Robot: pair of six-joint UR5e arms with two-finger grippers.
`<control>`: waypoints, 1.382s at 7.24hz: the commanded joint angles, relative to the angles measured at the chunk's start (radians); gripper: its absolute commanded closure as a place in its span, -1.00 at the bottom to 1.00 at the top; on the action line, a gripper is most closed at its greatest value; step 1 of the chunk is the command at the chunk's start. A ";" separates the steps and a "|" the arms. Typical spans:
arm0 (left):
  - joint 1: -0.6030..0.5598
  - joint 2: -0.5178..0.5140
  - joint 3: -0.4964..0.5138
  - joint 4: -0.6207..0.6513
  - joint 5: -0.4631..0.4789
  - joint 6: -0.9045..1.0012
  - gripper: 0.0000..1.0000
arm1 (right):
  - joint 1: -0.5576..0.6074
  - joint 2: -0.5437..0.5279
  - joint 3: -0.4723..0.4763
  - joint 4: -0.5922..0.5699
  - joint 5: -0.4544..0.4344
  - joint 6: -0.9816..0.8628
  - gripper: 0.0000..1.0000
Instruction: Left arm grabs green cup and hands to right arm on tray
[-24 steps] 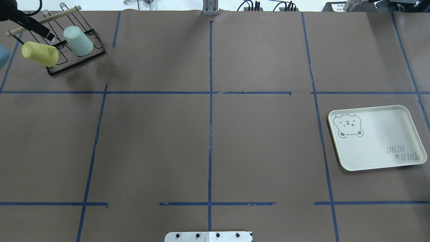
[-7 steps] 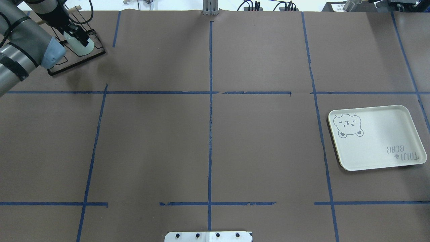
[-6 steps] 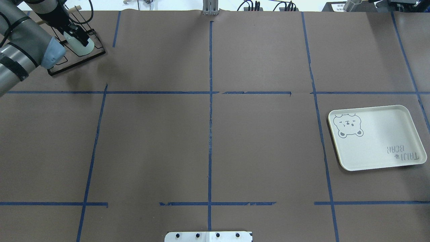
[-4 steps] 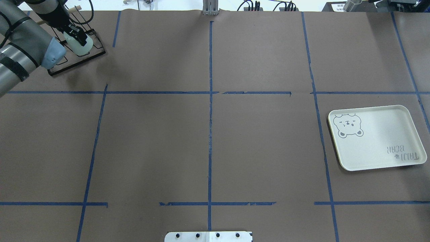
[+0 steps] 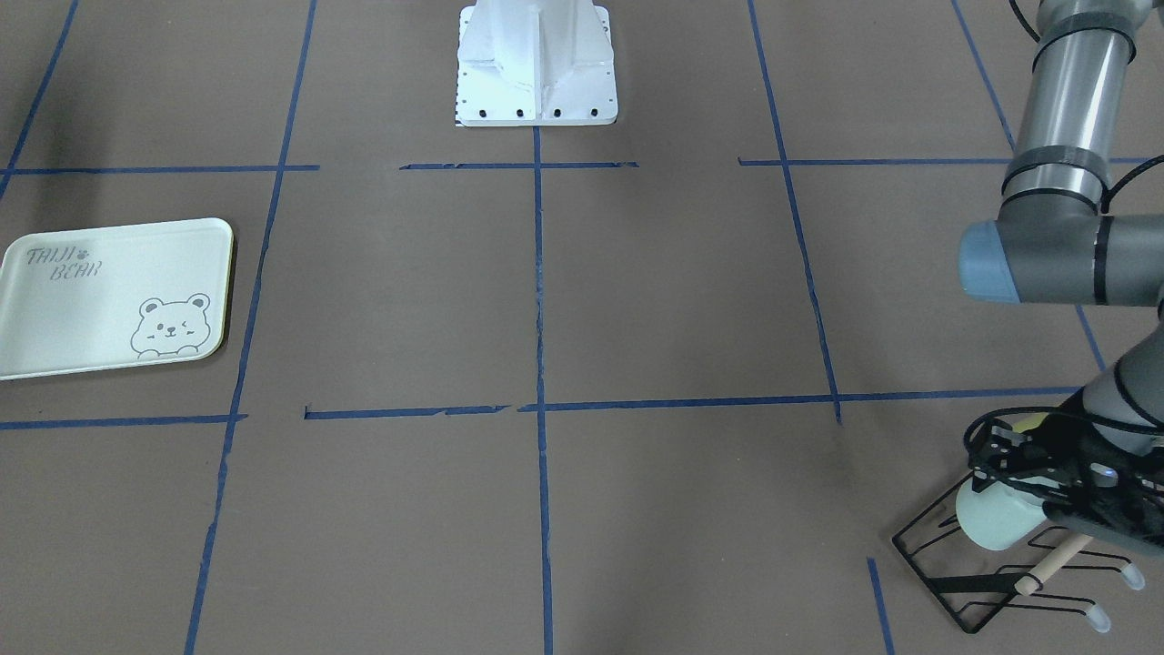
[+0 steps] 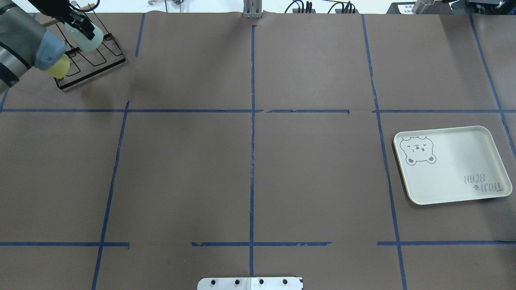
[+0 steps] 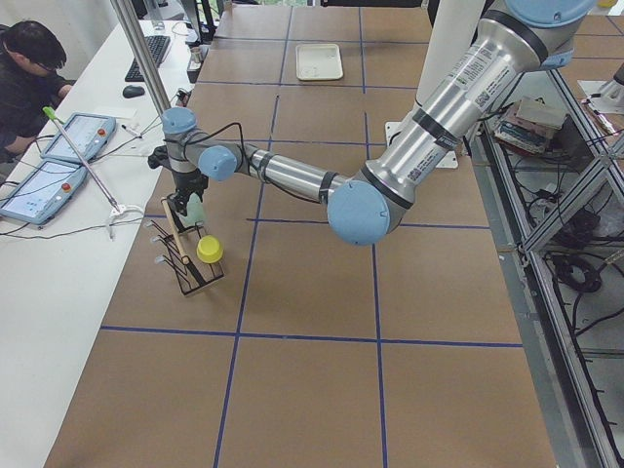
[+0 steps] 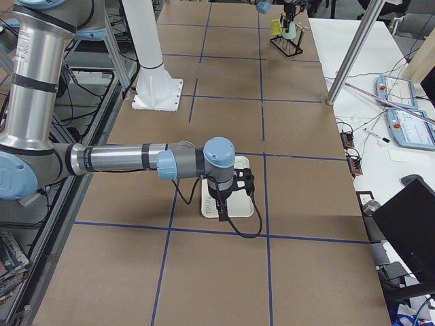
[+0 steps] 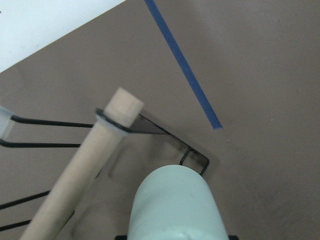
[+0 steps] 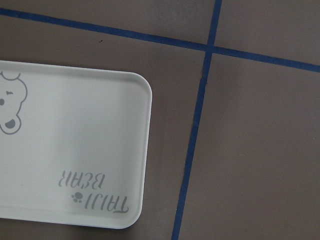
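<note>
My left gripper (image 6: 80,29) is shut on the pale mint green cup (image 6: 86,36) and holds it tilted above the far end of the black wire rack (image 6: 94,60) at the table's far left corner. The cup also shows in the front view (image 5: 996,520) and fills the bottom of the left wrist view (image 9: 172,205). The tray (image 6: 451,165) lies empty on the right side of the table. My right gripper (image 8: 224,200) hangs over the tray, wide open. The right wrist view shows about half of the tray.
A pale yellow cup (image 6: 58,69) hangs on the same rack, partly under my left arm. The rack's wooden dowel (image 9: 80,170) runs beside the green cup. The robot base (image 5: 536,64) stands at mid-table. An operator (image 7: 29,68) sits at a side desk.
My left arm came in over the rack, shut on the green cup and lifted it up and toward the far edge. The yellow cup shows again beneath the arm.
</note>
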 commanded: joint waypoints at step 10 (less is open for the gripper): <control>0.173 0.173 -0.447 -0.236 0.028 -0.920 0.28 | -0.116 0.104 0.000 0.263 0.066 0.401 -1.00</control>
